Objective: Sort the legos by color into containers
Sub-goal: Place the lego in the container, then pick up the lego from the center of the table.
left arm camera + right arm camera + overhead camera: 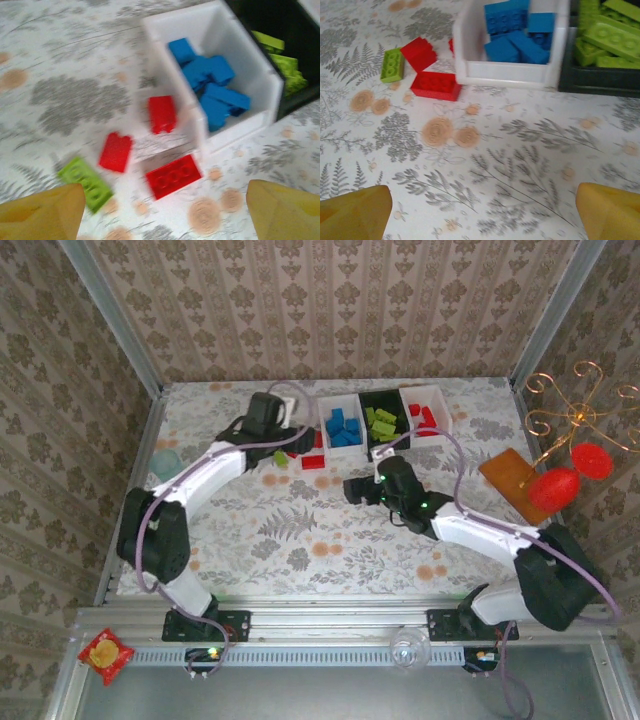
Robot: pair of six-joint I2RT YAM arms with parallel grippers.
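1. The containers (383, 392) are three joined trays in a row at the far edge of the counter (300, 530). The left white tray (235, 131) holds the blue legos (215, 90). The black middle tray (600, 82) holds the lime-green legos (607, 35). The right white tray (425, 437) holds the red legos (424, 418).
2. The loose legos lie on the counter to the left of the left white tray. They are three red bricks (173, 175) and one green brick (85, 182). One red brick sits just beside the tray's left wall.
3. The left claw (162, 205) hangs over this loose group. Its fingers (40, 212) are spread wide with nothing between them.
4. The right claw (480, 210) is over the middle of the counter, on the near side of the trays. It is also spread wide and holds nothing.
5. Bare patterned counter runs from the right claw to the near rail (330, 620). Papered walls close off the left, far and right sides. A teal cup (165, 462) stands at the left edge. An orange block (515, 485) and red ornaments (555, 488) on gold wire (580, 410) stand at the right.
6. The top view takes in the right white tray and the things at the counter's edges. The right wrist view shows the trays' near walls and the brick studs sharply. The left wrist view is blurred.
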